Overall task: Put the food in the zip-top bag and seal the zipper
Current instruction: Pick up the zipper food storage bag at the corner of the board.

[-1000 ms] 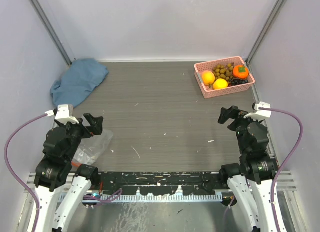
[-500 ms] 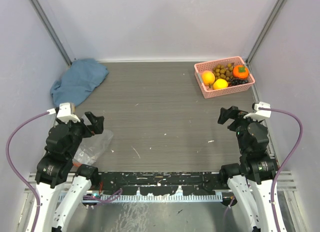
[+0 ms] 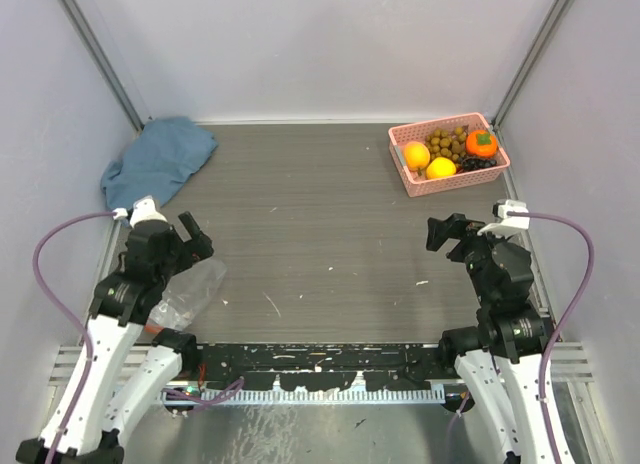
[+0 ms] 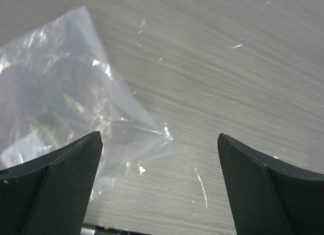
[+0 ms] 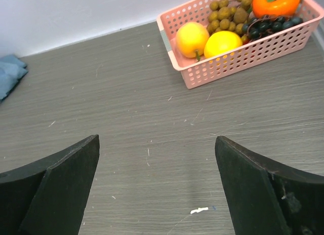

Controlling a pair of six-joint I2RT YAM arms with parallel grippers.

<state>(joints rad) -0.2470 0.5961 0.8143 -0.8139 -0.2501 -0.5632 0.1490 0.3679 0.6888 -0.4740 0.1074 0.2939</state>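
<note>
The clear zip-top bag [image 3: 185,292] lies flat on the table at the near left; it fills the left of the left wrist view [image 4: 66,103]. Its orange-red zipper is partly hidden under the left arm. My left gripper [image 3: 193,238] is open and empty, raised above the bag's far edge. The food sits in the pink basket [image 3: 497,170] at the far right: an orange-peach fruit [image 3: 416,155], a yellow one [image 3: 441,168], an orange one with green top [image 3: 481,143] and olive-brown grapes [image 3: 447,141]. My right gripper [image 3: 447,234] is open and empty, well short of the basket.
A crumpled blue cloth [image 3: 155,162] lies at the far left. Dark grapes [image 5: 271,26] also lie in the basket [image 5: 238,60]. Grey walls close in the table on three sides. A black rail runs along the near edge [image 3: 320,364].
My left arm has come down and swung its gripper forward over the bag's far edge. My right gripper has shifted slightly left. The bag and food have not moved.
</note>
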